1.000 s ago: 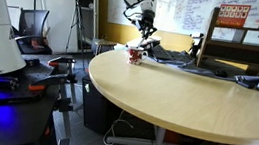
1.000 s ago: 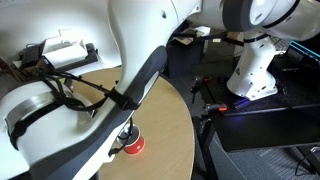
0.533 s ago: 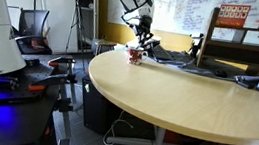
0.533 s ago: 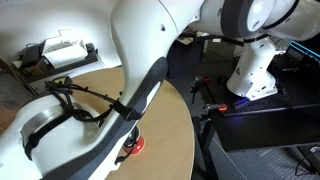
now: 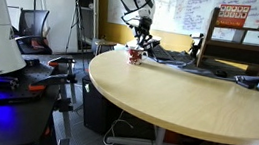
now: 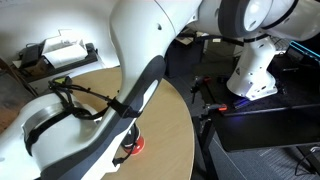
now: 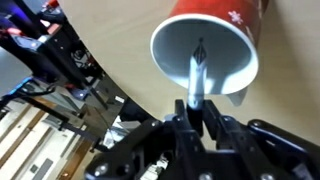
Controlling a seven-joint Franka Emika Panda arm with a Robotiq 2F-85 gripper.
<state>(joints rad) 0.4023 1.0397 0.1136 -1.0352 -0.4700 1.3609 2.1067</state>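
So the pincer (image 7: 197, 118) is parked right over a red cup (image 7: 230, 60), which stands upright on the round wooden table (image 5: 186, 100) directly beneath the fingertips. In the wrist view you look at a slant into its white inside. A thin grey pen (image 7: 196, 72) runs from between the fingers down past the rim, tip well into the cup.

The jaws stand really narrow, one finger close on each side of the pen's upper end. I honestly can't tell whether they're pinching it or have just slackened off.

In both exterior views the cup (image 5: 135, 54) is a small red blob just under the pincer (image 5: 144, 39), near the table's edge, and the arm blocks most of it up close (image 6: 134, 146).

Progress-wise, I'd say it's mostly there: the pen is lined up and inside the cup. What's left, as far as I can judge, is a clear release and getting the fingers away without knocking the cup.
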